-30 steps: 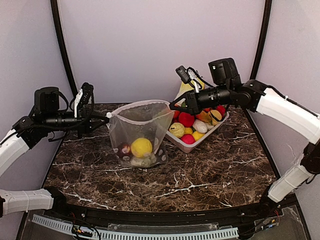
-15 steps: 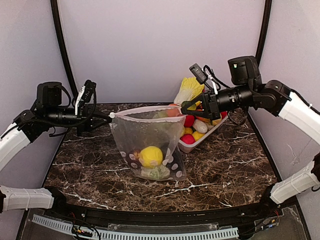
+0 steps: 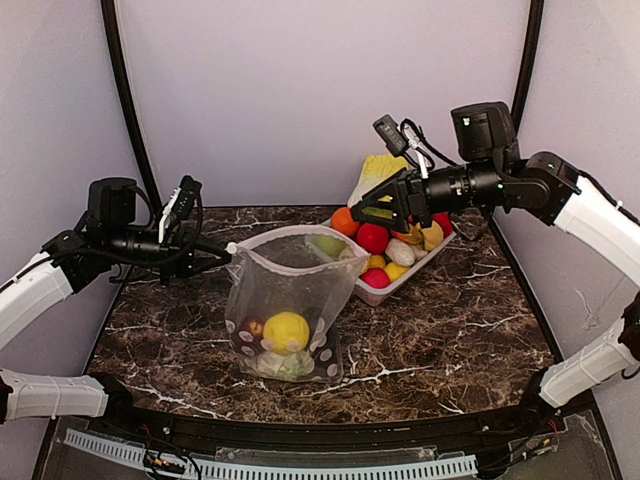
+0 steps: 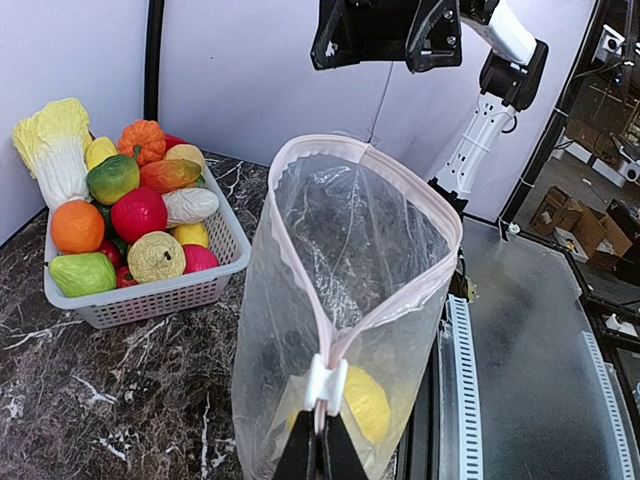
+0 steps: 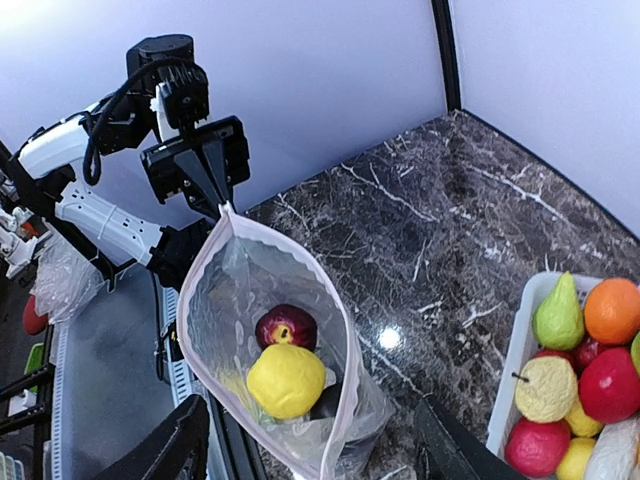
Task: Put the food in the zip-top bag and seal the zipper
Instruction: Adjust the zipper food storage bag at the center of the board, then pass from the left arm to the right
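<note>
Quick one from the remote desk: all three pieces look to be inside the zip-top bag [image 3: 290, 290]. The lemon [image 3: 286, 331] is in the middle, the dark purple round piece [image 3: 250, 327] just left of it, and the cauliflower [image 3: 285, 362] is squashed underneath at the bottom. The bag sits on the marble table [image 3: 450, 340] a bit left of centre, with the white basket [image 3: 400, 283] of spare toy produce just to its far right. The left gripper [image 4: 321, 430] has its jaws pinched together on the left end of the zipper [image 4: 335, 141], right at the little white tab [image 4: 325, 385], and that's what holds the mouth up. The right gripper [image 3: 365, 212] has its jaws spread wide and hovers just above the right end of the mouth. As far as I can tell it isn't touching it. The mouth gapes in a big oval, so sealing isn't done. My read on handling is that the film is thin, floppy and probably slick, so grabbing the wall would just bunch it. All the weight is low, so I expect it to sag and swing if lifted. The pink strip looks like the stiffest part, so I'd take the right end of it, pull it taut against the left hold, then press along.
</note>
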